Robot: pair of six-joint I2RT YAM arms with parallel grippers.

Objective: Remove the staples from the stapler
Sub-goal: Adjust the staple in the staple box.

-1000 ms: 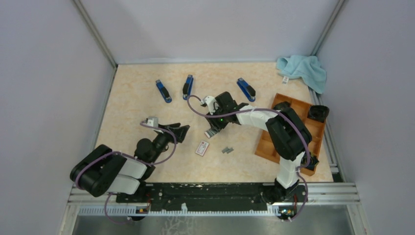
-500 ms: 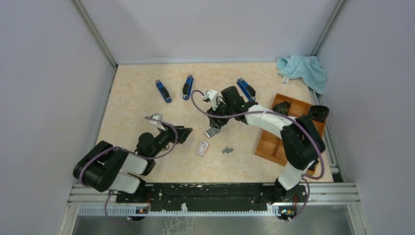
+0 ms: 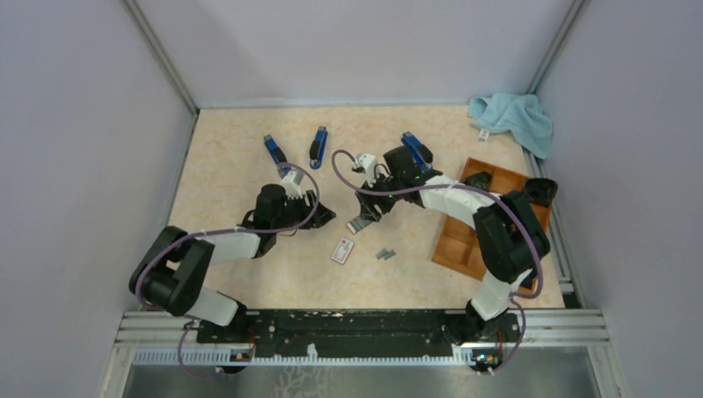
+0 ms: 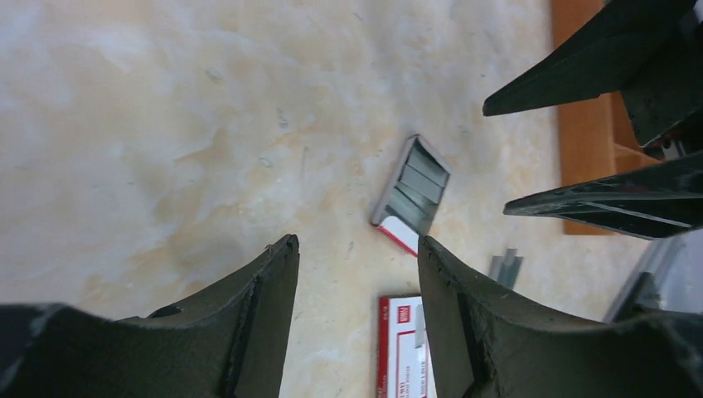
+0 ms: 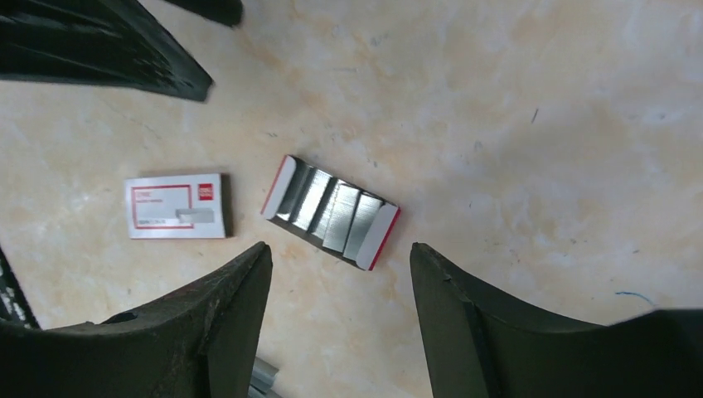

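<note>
Left side: my left pincer (image 4: 356, 245) stands open with nothing between its fingers, low over the table (image 3: 224, 166) and pointing toward the open carton (image 4: 412, 195). Beyond it, on the far part of the table, lie the left stapler (image 3: 272, 148), partly hidden by my left wrist, and the middle stapler (image 3: 318, 146); neither is in a grip. Centre: the white box (image 3: 342, 250) with its red label lies flat on the near side. Just beyond it sits the open carton, askew, with rows of grey strips inside. My right pincer (image 5: 340, 249) is open and empty, poised directly over that carton. The loose staples (image 3: 385, 254) lie on the table just right of the white box, between it and the wooden tray (image 3: 448, 249), apart from every stapler. Right side: the right stapler (image 3: 412, 143) is partly hidden behind my right arm. A blue cloth (image 3: 512, 116) lies crumpled in the far right corner.
</note>
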